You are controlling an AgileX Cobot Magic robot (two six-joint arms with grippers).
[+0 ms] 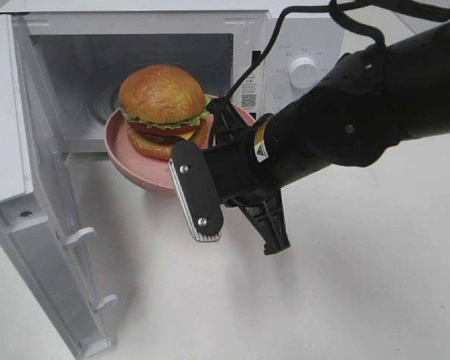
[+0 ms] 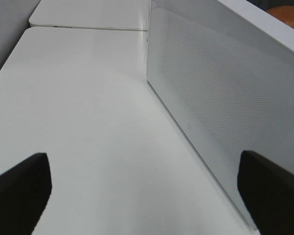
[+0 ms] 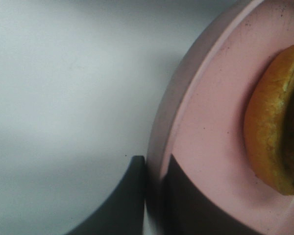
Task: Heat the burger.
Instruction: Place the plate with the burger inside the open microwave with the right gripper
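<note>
Overhead, I see the burger standing upright in the middle of the pink plate, crown up and stack axis vertical; being round, it points no way sideways. The plate is at the mouth of the microwave, far rim inside and near rim out over the table, with the door swung wide. My right gripper is clamped on the plate's right-hand rim.

From the left wrist, my left gripper stands spread with nothing between its fingers, beside the door's outer face.

From the right wrist, one finger lies inside the rim and one outside, the bottom bun nearby.
</note>
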